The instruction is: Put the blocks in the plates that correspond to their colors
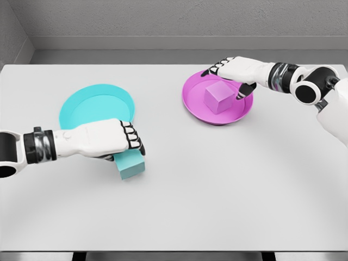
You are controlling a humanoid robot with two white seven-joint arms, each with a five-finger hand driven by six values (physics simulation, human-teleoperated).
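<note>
- Blocks first: the purple block (218, 98) already lies inside the magenta plate (191, 100), so that half of the task looks done.
- Right hand (235, 72) hovers over the far rim of that plate with its fingers (242, 92) loosely apart — they hold nothing, though the thumb hangs just beside the block's right side.
- The teal block (131, 163) is not yet home; it sits on the bench (217, 179), just in front of the cyan plate (81, 109) and outside its near rim.
- Left hand (106, 138) lies over the teal block with its fingers (134, 139) curled down onto its top, clamped on it as far as I can judge.
- What is left — lift that block and set it into the cyan plate.
- The bench is a plain pale grey slab; behind it stands a grey textured wall (163, 16).
</note>
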